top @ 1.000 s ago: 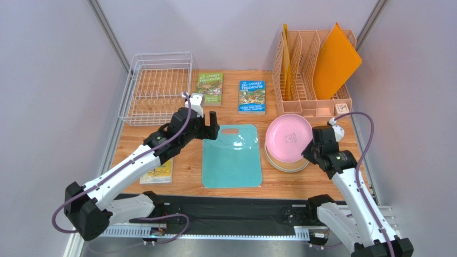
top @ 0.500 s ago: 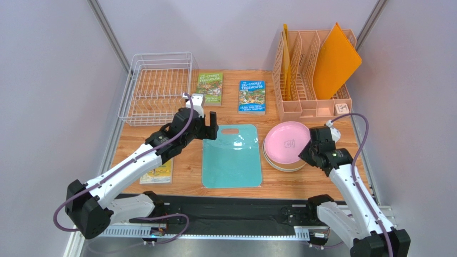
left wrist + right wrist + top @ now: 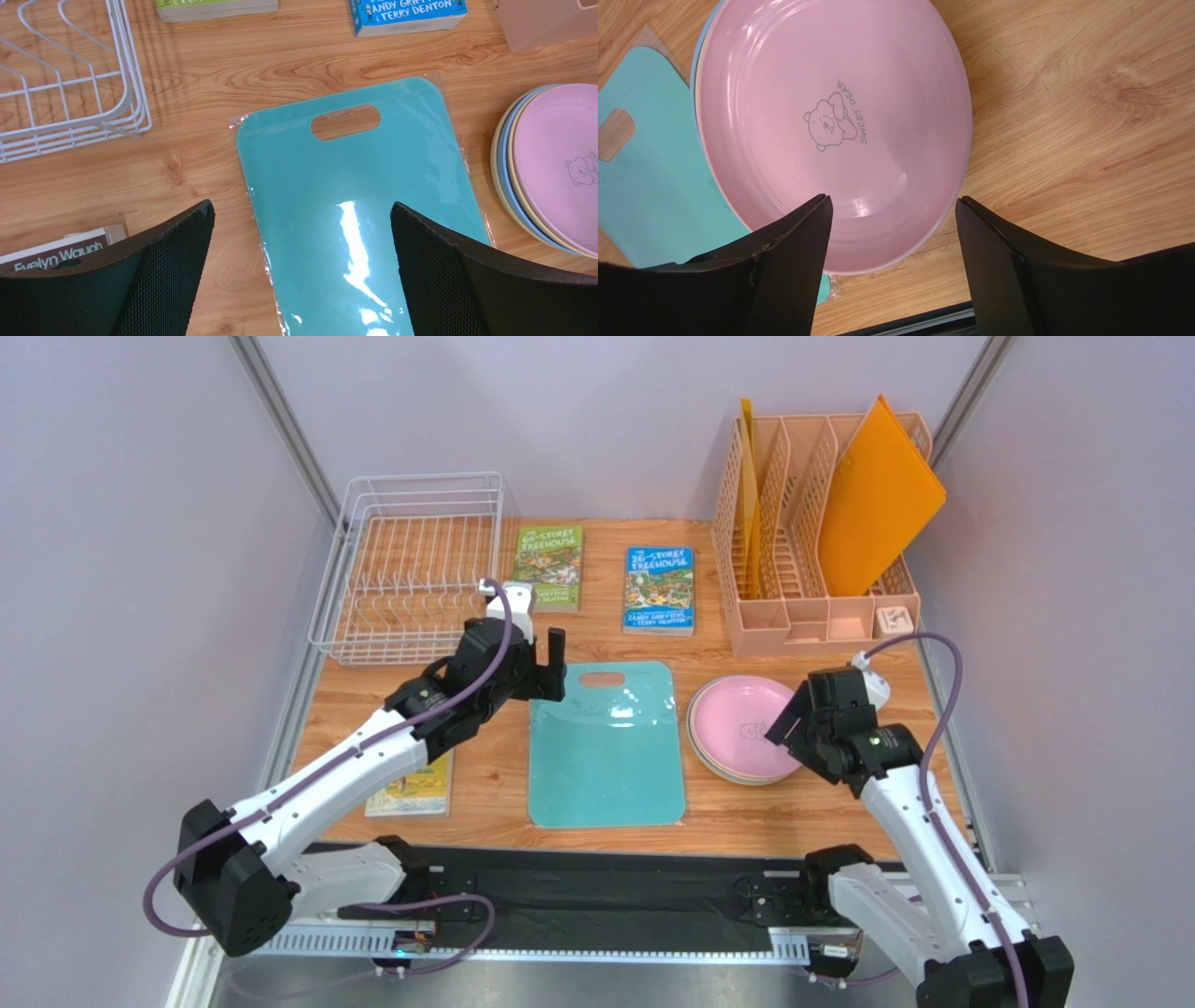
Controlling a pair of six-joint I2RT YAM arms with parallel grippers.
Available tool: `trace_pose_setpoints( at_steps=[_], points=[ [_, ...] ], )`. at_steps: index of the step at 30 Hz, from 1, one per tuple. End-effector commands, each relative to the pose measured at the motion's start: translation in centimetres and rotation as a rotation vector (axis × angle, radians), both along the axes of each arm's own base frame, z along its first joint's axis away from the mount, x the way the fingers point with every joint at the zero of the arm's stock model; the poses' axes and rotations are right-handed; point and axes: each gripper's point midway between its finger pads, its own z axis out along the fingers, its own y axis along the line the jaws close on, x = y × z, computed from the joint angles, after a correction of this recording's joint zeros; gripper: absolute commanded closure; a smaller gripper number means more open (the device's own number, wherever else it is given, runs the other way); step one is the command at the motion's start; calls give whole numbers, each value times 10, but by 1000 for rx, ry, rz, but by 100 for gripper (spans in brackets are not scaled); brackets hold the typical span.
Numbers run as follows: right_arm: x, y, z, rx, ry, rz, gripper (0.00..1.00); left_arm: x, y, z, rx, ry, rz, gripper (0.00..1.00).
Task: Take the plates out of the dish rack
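Observation:
The plates lie in one stack [image 3: 741, 730] on the table's right side, with the pink plate [image 3: 833, 133] flat on top; blue and cream rims show beneath it [image 3: 507, 168]. My right gripper [image 3: 788, 727] hovers open over the pink plate's near rim [image 3: 892, 203], and nothing sits between its fingers. The white wire dish rack [image 3: 407, 567] stands at the back left with no plates in it; its corner [image 3: 70, 91] shows in the left wrist view. My left gripper [image 3: 550, 669] is wide open and holds nothing, above the teal board's left edge [image 3: 302, 210].
A teal cutting board [image 3: 606, 745] lies mid-table. Two books [image 3: 549, 567] [image 3: 659, 588] lie behind it, and another book [image 3: 415, 784] sits at the front left. A peach organizer [image 3: 786, 602] with an orange folder [image 3: 877, 497] stands at the back right, a small block [image 3: 894, 620] in its front right compartment.
The pink plate went from tilted in my right gripper to lying flat on the stack. The right gripper opened and let it go. The left arm barely moved.

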Motion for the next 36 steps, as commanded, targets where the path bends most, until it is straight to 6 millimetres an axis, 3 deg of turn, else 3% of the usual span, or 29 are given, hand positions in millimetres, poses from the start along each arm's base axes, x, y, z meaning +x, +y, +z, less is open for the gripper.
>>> trace_pose_setpoints(
  at_steps=[1,6,10,13,15,22,26,30,36],
  points=[
    [7,-13,32,-53,-89,-32,26,2,9,6,37,-30,23,0],
    [15,-22,66,-100,-222,-25,23,0,11,14,28,-48,21,1],
    [35,-27,90,-148,-348,-15,23,0,19,18,36,-73,43,0],
    [54,-29,97,-203,-417,16,23,1,27,20,67,-99,64,0],
    [62,-30,81,-250,-419,49,0,3,34,20,90,-111,92,1],
    [94,-36,69,-417,-494,70,0,4,36,27,74,-148,97,1],
    [99,-47,66,-548,-497,58,0,0,40,30,51,-183,97,1],
    [103,-42,61,-579,-532,88,0,1,47,41,40,-256,115,0],
    [108,-35,53,-589,-615,132,0,9,64,35,113,-313,182,1]
  ],
)
